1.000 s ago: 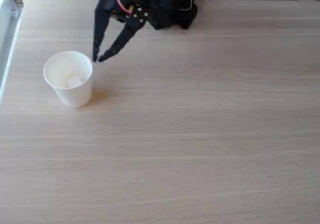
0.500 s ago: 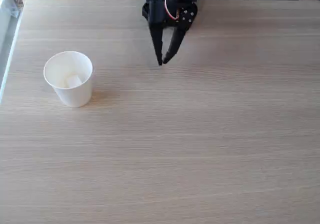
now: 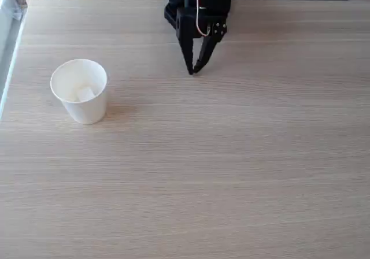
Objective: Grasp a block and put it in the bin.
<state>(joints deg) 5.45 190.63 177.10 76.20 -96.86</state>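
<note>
Fixed view: block (image 3: 85, 93) sits inside the bin (image 3: 79, 91) at left, so the drop looks done. Tool (image 3: 193, 71) is well apart from the bin near the far edge, tips nearly touching, holding nothing. Step in hand reads as retreat: come down clear, stay away from the cup, it looks light and easy to tip. Worktop (image 3: 231, 166) is pale wood-grain laminate; chair legs and clutter sit beyond the far edge.

White paper cup (image 3: 79, 92) upright, left of frame; small white cube (image 3: 85, 93) resting inside on bottom.
</note>
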